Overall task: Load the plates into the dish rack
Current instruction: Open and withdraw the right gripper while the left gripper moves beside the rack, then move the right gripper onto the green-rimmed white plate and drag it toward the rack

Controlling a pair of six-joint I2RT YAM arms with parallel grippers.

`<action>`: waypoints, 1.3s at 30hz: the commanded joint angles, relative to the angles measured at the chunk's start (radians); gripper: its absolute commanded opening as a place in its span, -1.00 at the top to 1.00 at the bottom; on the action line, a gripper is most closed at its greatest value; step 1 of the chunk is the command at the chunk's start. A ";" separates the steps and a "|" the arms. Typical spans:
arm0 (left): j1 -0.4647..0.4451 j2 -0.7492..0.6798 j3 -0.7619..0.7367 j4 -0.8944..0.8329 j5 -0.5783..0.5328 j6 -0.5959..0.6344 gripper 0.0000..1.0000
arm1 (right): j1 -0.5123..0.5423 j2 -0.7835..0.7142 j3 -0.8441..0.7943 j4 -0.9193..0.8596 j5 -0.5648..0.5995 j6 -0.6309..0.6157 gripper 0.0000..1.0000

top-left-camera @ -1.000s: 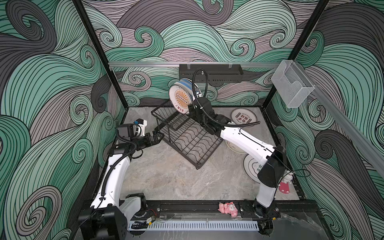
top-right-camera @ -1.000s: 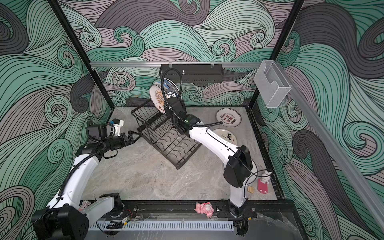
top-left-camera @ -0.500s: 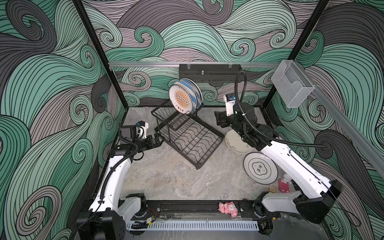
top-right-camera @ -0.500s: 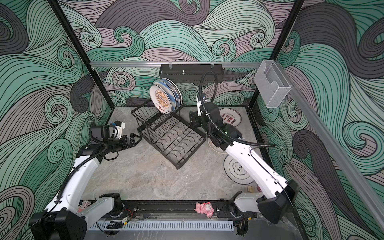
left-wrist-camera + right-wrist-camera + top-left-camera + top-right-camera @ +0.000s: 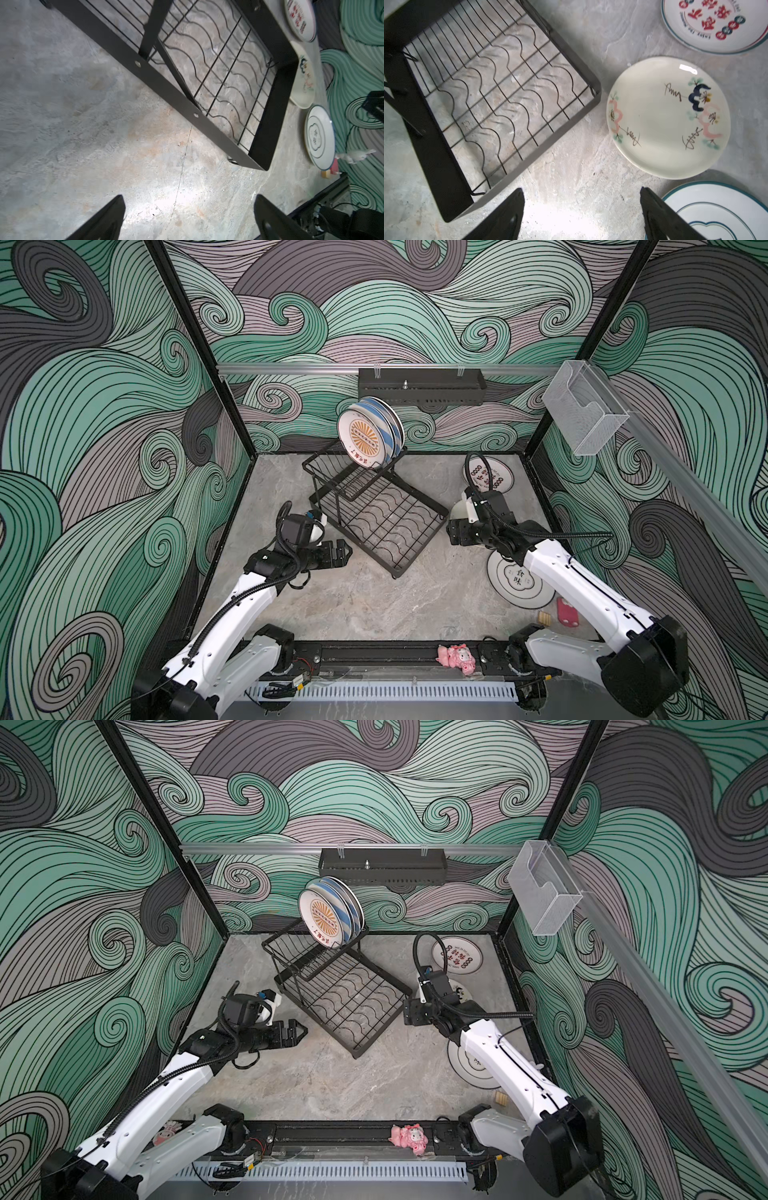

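Observation:
The black wire dish rack [image 5: 422, 545] [image 5: 382, 1025] stands mid-table. In its raised basket several plates stand on edge, an orange sunburst plate [image 5: 365, 438] in front and a blue-striped plate [image 5: 394, 423] behind. Flat on the table right of the rack lie a red-lettered plate [image 5: 496, 479] [image 5: 708, 31], a cream doodled plate [image 5: 668, 118] and a green-rimmed white plate [image 5: 515, 578] [image 5: 716, 212]. My right gripper [image 5: 453, 533] [image 5: 581, 199] hangs open and empty over bare table between the rack and these plates. Left of the rack, my left gripper [image 5: 343, 549] [image 5: 189, 207] is open and empty.
A black perforated tray [image 5: 422, 385] and a clear plastic box [image 5: 582, 414] hang on the walls. A pink toy [image 5: 455, 657] sits on the front rail. A red item [image 5: 567, 612] and a small tan block [image 5: 544, 617] lie at the front right.
My right gripper has let go at the plates in the raised basket, pulled back right and down to the table, and opened wider. The left gripper drifted slightly forward.

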 commanded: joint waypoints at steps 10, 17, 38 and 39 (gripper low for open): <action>-0.158 0.149 -0.017 0.195 -0.157 -0.177 -0.97 | -0.158 -0.007 -0.094 -0.017 -0.013 0.046 -0.80; -0.193 0.164 -0.031 0.227 -0.119 -0.157 -0.97 | -0.251 0.002 -0.163 -0.073 0.001 0.111 -0.83; -0.195 0.149 -0.056 0.275 -0.027 -0.117 -0.97 | -0.263 0.019 -0.344 0.044 -0.140 0.283 -0.85; -0.195 0.148 -0.055 0.277 -0.028 -0.117 -0.97 | -0.262 0.025 -0.348 0.044 -0.146 0.282 -0.85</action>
